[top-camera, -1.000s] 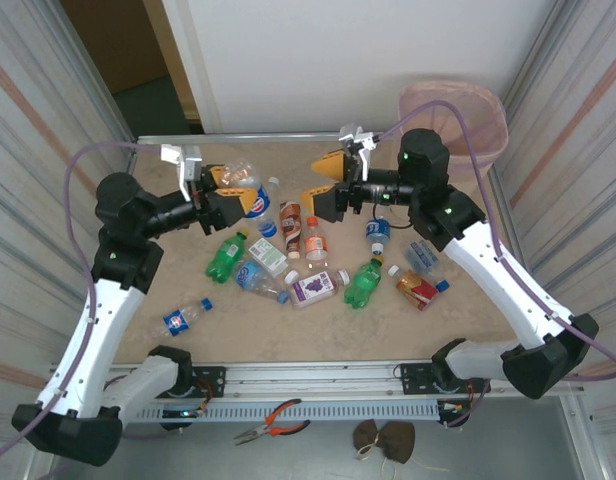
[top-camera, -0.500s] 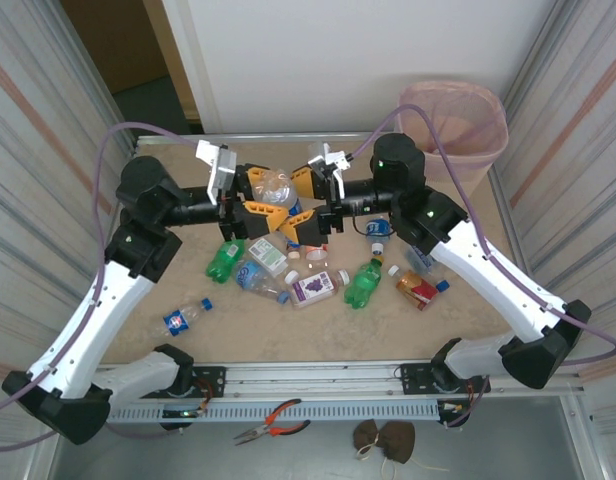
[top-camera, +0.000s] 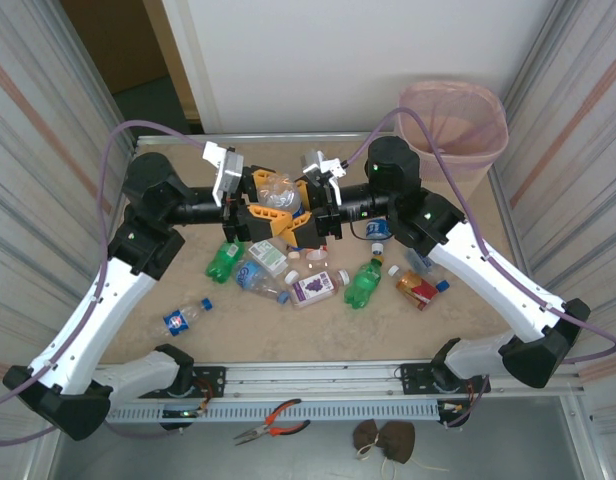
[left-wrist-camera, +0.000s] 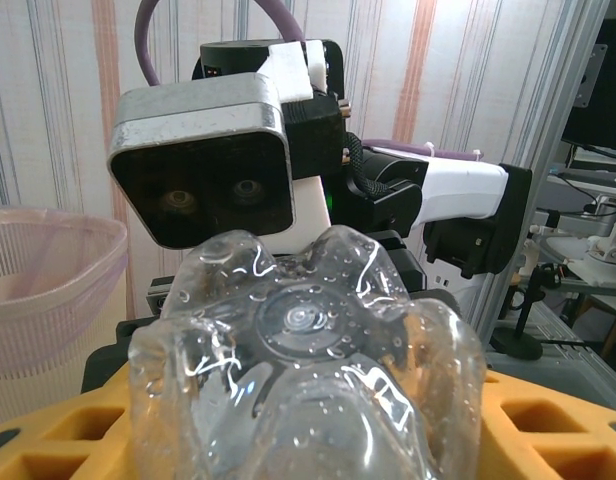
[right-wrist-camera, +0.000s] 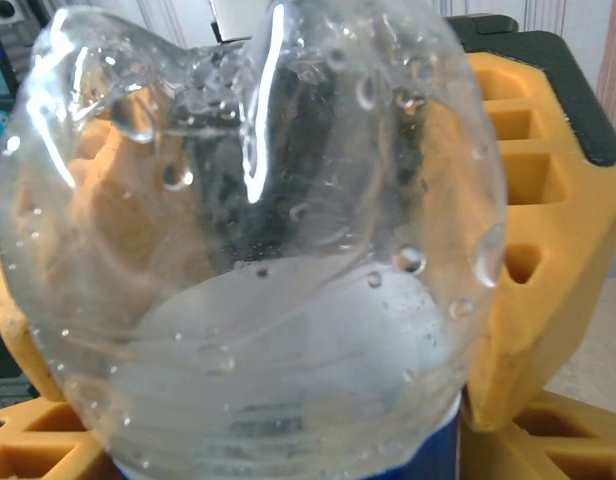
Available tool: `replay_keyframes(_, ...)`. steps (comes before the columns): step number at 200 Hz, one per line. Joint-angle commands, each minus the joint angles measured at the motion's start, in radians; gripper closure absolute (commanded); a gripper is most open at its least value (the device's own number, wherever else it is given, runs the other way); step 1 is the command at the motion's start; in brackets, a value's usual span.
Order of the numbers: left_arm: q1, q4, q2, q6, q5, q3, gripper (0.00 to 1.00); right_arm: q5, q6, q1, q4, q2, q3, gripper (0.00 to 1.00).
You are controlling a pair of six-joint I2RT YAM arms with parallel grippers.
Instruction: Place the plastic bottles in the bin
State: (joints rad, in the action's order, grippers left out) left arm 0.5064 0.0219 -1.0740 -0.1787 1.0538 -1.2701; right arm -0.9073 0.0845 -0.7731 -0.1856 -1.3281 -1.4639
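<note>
On the left, a small bottle with a blue label (top-camera: 185,316) lies alone on the table (top-camera: 468,330), near its front edge. Further in, the left gripper (top-camera: 266,200) reaches toward the middle above the table, its yellow fingers (top-camera: 258,183) closed partway on a clear bottle (top-camera: 276,189) that it holds in the air. In the left wrist view the bottle's dimpled base (left-wrist-camera: 308,380) sits between the yellow pads. The right gripper (top-camera: 301,206) meets it head-on from the other side. Its fingers (right-wrist-camera: 533,200) are narrowed against the same clear bottle (right-wrist-camera: 248,250), so both grippers hold it at once. Below them the other bottles lie scattered on the table: a green bottle (top-camera: 225,257), a purple-labelled bottle (top-camera: 318,288), a second green bottle (top-camera: 365,283) and a red-labelled bottle (top-camera: 418,290). The pink bin (top-camera: 488,140) stands at the far right corner, well apart from the held bottle, and its rim (left-wrist-camera: 48,235) shows at the left of the left wrist view.
</note>
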Motion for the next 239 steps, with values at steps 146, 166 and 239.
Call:
replay_keyframes(146, 0.004, -0.092, 0.193, 0.120, -0.343, 0.066, 0.16, 0.116, -0.033, 0.070, -0.079, 0.060, -0.030, 0.43)
replay_keyframes(166, 0.004, -0.119, 0.208, 0.120, -0.381, 0.080, 0.16, 0.158, -0.014, 0.126, -0.093, 0.072, -0.030, 0.42)
replay_keyframes(239, 0.004, -0.122, 0.233, 0.096, -0.422, 0.133, 0.16, 0.312, 0.096, 0.460, -0.221, 0.031, -0.116, 0.44)
